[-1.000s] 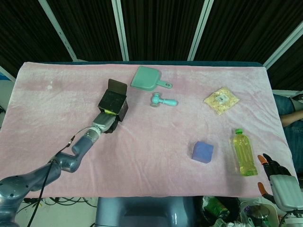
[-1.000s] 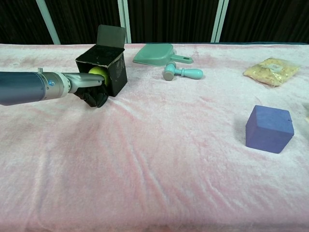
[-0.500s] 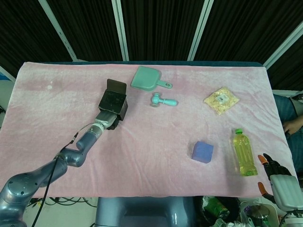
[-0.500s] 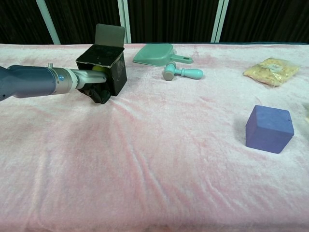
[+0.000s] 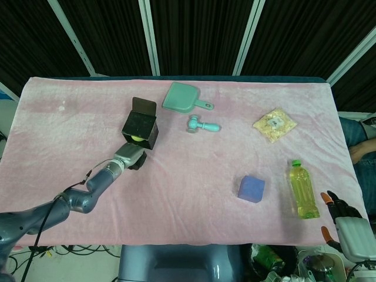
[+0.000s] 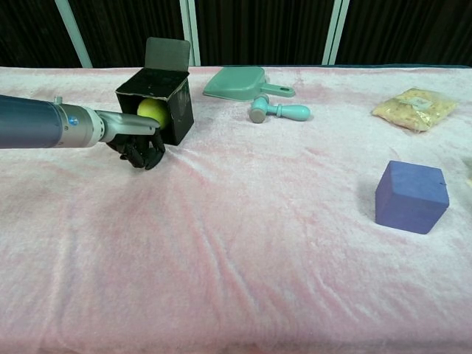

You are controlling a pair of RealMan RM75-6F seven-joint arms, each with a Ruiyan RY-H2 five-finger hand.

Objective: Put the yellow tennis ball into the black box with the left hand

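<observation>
The black box [image 5: 141, 122] lies on its side on the pink cloth with its flap raised and its opening toward my left hand. The yellow tennis ball [image 5: 136, 138] sits just inside that opening, and the chest view shows the ball [image 6: 153, 109] against the dark inside of the box [image 6: 179, 110]. My left hand [image 5: 133, 157] is right in front of the opening, a little below the ball. In the chest view the left hand [image 6: 139, 140] holds nothing and its dark fingers hang down. My right hand [image 5: 342, 216] is off the table at the bottom right, fingers spread and empty.
A teal dustpan [image 5: 179, 97] and a teal toy hammer lie behind and to the right of the box. Further right are a snack bag [image 5: 275, 124], a purple cube [image 5: 251, 188] and a bottle of yellow drink [image 5: 303, 189].
My left hand pushed up to the box opening with the ball, then drew back a little. The ball now shows inside the box, free of the fingers.
</observation>
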